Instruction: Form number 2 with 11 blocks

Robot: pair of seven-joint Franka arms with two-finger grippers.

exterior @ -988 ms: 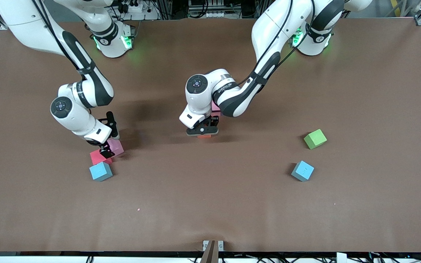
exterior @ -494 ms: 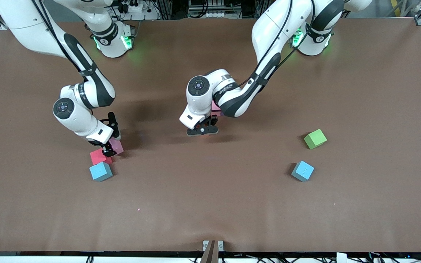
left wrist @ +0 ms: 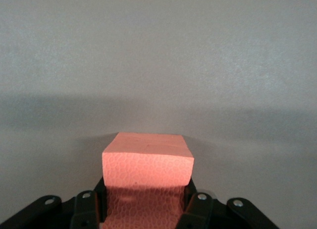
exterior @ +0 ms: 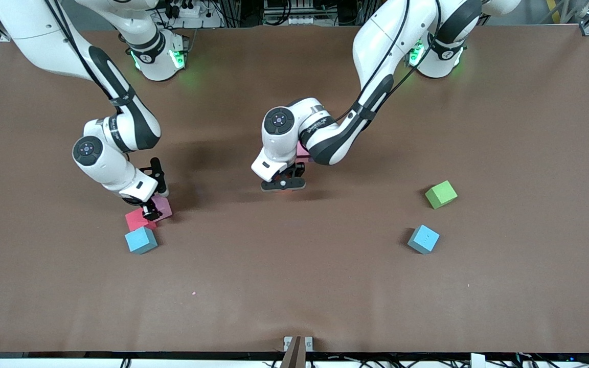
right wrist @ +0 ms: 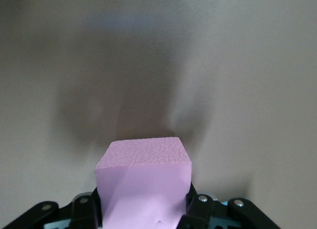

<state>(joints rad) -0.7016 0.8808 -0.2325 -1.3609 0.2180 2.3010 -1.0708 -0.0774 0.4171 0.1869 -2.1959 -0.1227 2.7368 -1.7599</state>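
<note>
Blocks are lying scattered on the bench (exterior: 294,286); no digit is forming yet. The left gripper (exterior: 283,185) is clamping an orange block (left wrist: 147,165) over mid-bench, beside a pink block (exterior: 301,152). The right gripper (exterior: 150,208) is clamping a purple block (right wrist: 143,175) above a red block (exterior: 136,220) and a blue block (exterior: 140,240). Next move, judged: placing each block squarely. No legible writing is showing.
</note>
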